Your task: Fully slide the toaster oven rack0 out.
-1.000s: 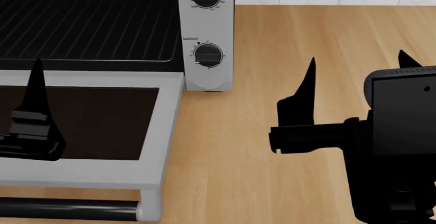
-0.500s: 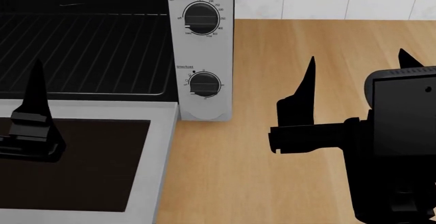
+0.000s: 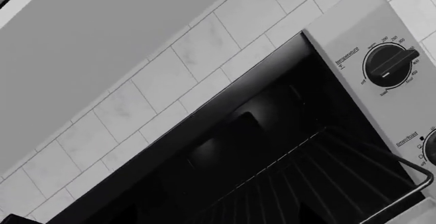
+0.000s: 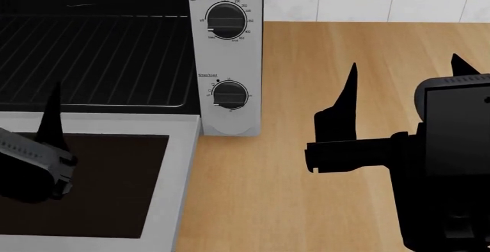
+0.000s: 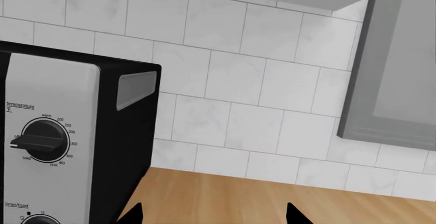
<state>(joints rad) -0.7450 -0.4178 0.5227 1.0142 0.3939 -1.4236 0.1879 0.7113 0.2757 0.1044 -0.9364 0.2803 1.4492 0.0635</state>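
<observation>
This is a kitchen. A toaster oven (image 4: 226, 62) with two round black dials sits on a wooden countertop (image 4: 337, 51). Its door (image 4: 172, 177) is open and a black wire rack (image 4: 100, 62) is inside. The wall (image 5: 232, 96) behind is covered in white tiles. A grey cabinet (image 5: 398, 71) hangs on that wall.

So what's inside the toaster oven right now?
Inside the toaster oven sits the black wire rack, its front edge near the cavity opening above the lowered door. The cavity is dark; nothing shows on the rack, and anything beneath it is hidden.
</observation>
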